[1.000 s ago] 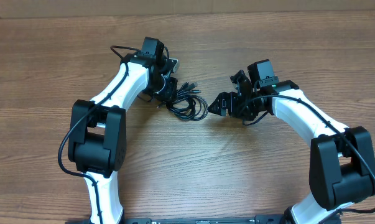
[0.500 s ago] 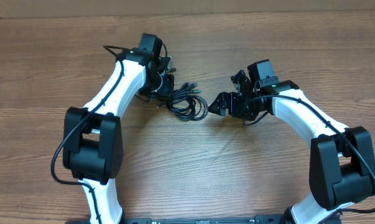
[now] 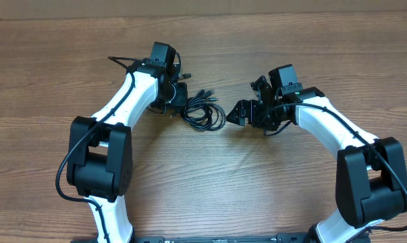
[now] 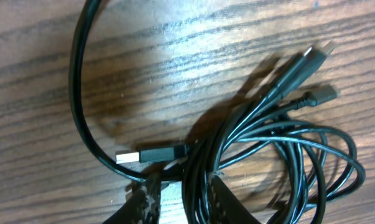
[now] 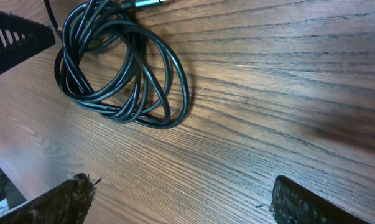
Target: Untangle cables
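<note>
Elbow swung outward, left gripper [image 4: 181,204] narrows around the cables [image 4: 196,168], clamped or not unclear; right gripper [image 5: 187,196] gapes wide, holding nothing.

A brown wood-grain table [image 3: 203,182] spans every view.

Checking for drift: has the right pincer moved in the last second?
No. The right pincer holds the same spot against the table's wood grain, just right of the cables.
</note>
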You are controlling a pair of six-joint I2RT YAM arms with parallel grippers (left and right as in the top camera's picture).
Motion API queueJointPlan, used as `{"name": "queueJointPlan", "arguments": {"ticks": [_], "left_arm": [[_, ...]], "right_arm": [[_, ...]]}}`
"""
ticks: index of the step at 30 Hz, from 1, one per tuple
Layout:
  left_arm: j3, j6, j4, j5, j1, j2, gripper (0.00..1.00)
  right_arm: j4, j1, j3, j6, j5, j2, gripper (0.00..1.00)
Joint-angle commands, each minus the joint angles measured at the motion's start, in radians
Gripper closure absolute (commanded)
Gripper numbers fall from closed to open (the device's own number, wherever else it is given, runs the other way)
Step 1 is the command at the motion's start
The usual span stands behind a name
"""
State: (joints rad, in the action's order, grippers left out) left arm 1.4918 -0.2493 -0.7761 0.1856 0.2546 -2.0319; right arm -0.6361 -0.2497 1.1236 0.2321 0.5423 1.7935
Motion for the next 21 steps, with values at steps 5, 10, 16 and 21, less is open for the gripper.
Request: {"name": "queueJointPlan", "arguments": {"ticks": [5, 10, 16, 21], "left_arm": [[-0.005, -0.019, 0.034, 0.009, 0.037, 0.007, 0.75], [-0.005, -0.038, 0.032, -0.093, 0.067, -0.002, 0.75], [-0.008, -0.04, 0.032, -0.123, 0.069, -0.004, 0.78], [-0.038, -0.063, 0.066, -0.174, 0.069, -0.004, 0.77]], "right_arm": [[0.013, -0.004, 0.006, 0.002, -0.003, 0.0, 0.1], [0.014, -0.004, 0.006, 0.004, -0.003, 0.0, 0.1], [0.014, -0.004, 0.006, 0.004, -0.003, 0.0, 0.1], [0.014, -0.004, 0.006, 0.004, -0.003, 0.0, 0.1]]}}
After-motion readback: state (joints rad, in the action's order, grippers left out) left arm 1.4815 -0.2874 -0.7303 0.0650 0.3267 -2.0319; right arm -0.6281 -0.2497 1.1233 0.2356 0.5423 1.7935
